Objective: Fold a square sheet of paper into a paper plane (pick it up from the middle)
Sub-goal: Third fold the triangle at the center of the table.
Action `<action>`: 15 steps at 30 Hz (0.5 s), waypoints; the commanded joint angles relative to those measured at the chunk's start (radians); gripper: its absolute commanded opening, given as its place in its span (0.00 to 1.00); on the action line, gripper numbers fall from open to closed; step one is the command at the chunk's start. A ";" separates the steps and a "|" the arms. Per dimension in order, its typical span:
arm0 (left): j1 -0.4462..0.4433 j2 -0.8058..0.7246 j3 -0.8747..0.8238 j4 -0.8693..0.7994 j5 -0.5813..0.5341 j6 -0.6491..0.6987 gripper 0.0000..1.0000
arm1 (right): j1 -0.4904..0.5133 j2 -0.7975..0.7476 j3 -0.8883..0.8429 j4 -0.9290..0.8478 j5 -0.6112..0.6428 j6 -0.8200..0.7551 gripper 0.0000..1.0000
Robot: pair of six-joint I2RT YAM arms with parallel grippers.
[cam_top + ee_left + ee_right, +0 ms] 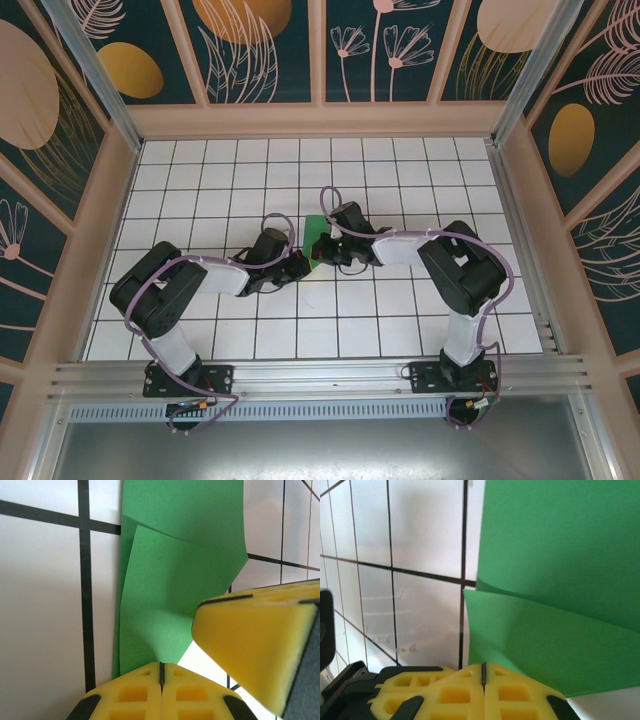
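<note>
Green square sheet of paper (316,230), partly folded, sits near the table (400,320) centre between 2 elbow-bent arms reaching inward. Left gripper (161,674): jaws closed, pinching a fold of the sheet. Right gripper (483,672): jaws closed on its edge.

We show the square sheet of paper (180,580) in plain green, without pattern, on a white bench (400,170) ruled by a black grid. The left gripper (161,672) and right gripper (483,672) carry yellow pads edged in black. The arms (215,273) are black and white, and the walls (420,50) are dark teal with peach and orange plant motifs.
</note>
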 commanded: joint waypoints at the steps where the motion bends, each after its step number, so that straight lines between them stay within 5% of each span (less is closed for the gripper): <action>1: -0.001 0.029 -0.038 -0.116 0.000 -0.002 0.00 | 0.002 0.005 -0.009 -0.009 0.025 0.046 0.00; 15: -0.002 0.030 -0.053 -0.084 -0.003 -0.030 0.00 | 0.031 0.030 -0.054 0.007 0.033 0.202 0.00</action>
